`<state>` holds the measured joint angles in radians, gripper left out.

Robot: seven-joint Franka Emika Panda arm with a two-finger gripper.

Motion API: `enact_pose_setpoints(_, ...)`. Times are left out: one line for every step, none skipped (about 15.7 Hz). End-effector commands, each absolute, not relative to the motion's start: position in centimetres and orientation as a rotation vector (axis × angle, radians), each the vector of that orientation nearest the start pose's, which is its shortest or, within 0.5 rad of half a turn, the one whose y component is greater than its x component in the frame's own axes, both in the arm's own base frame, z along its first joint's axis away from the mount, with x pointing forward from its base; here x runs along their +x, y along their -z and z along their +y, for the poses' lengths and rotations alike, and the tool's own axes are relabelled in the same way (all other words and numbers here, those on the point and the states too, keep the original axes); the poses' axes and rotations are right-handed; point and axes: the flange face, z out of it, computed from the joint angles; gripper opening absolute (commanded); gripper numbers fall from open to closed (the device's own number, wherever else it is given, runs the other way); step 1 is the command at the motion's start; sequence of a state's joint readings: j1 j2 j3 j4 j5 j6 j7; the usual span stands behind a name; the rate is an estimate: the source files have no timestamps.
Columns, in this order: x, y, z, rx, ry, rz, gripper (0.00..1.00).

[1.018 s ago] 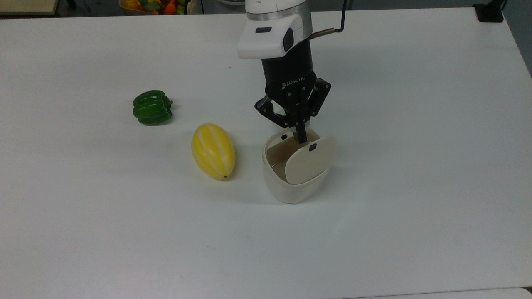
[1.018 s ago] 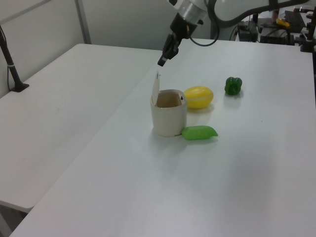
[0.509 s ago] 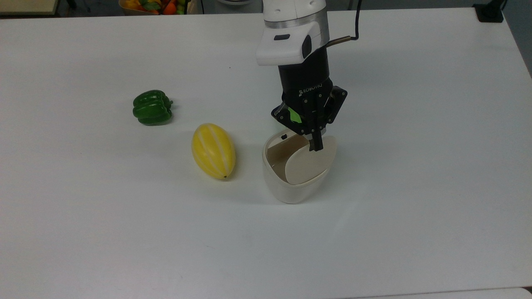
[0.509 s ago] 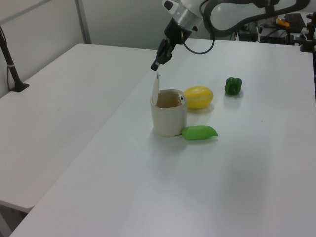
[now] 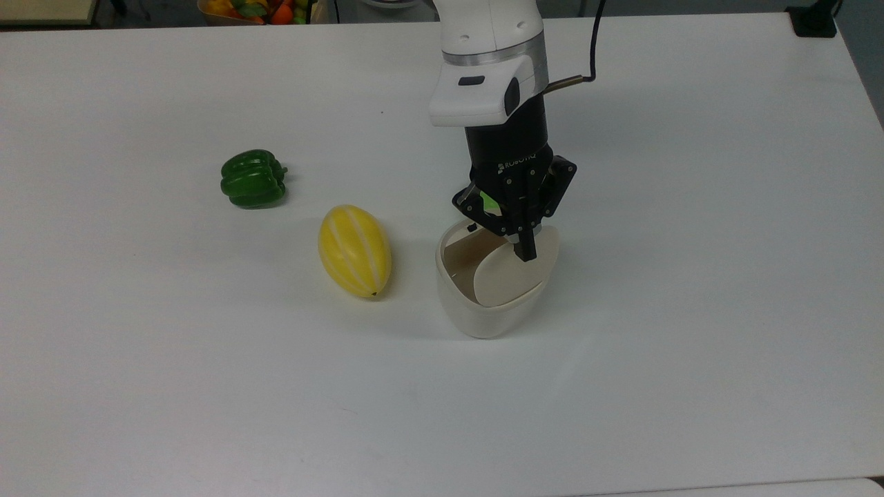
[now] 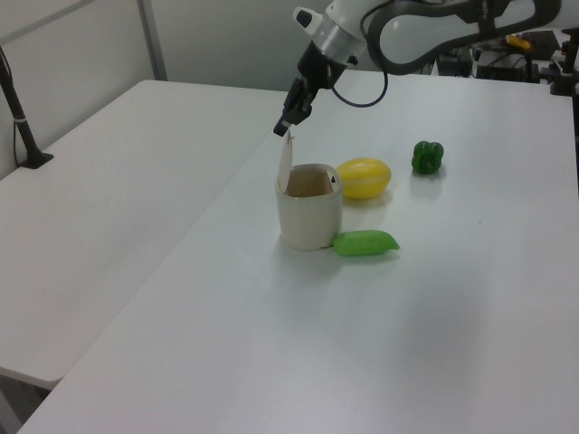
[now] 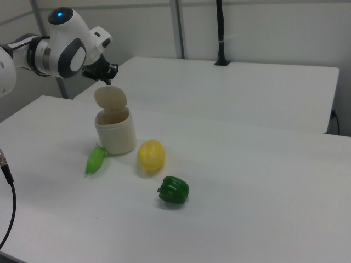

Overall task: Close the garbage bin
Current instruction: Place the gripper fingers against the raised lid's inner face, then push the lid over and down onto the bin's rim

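Half the garbage bin (image 5: 483, 314) lid (upright) behind the closed gripper (image 5: 526, 254).

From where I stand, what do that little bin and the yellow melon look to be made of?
The bin looks like matte cream plastic: thin, even walls and a thin flat lid. The melon looks like glossy plastic, probably a toy: its skin shines, with neat pale stripes.

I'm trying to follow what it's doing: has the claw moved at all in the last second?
Yes. In the top view the claw has shifted toward the top view's right and come down, from above the garbage bin's opening to the top edge of its raised lid.
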<state>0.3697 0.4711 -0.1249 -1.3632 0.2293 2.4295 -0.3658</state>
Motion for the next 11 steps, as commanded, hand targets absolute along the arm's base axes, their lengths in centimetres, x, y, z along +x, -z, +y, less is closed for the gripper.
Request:
enact_pose_setpoints(71.5,-52.3,20.1,-2.816,0.919,-0.756,0.00)
enact_pose_setpoints(71.4,-52.2,20.0,-2.823,0.892,-0.759,0.00)
enact_pose_setpoints(71.4,-51.8,19.7,-2.833,0.856,-0.756,0.00)
enact_pose_setpoints(71.3,-51.6,19.5,-2.841,0.821,-0.764,0.00)
enact_pose_setpoints(71.1,-51.6,19.5,-2.843,0.789,-0.780,0.00)
enact_pose_setpoints(70.9,-51.7,19.4,-2.848,0.756,-0.790,0.00)
enact_pose_setpoints(70.6,-51.9,19.3,-2.851,0.726,-0.791,0.00)
enact_pose_setpoints(70.5,-51.9,18.9,-2.855,0.701,-0.787,0.00)
enact_pose_setpoints(70.5,-51.8,18.8,-2.855,0.684,-0.779,0.00)
enact_pose_setpoints(70.5,-51.7,18.8,-2.853,0.681,-0.776,0.00)
enact_pose_setpoints(70.5,-51.6,18.7,-2.858,0.668,-0.775,0.00)
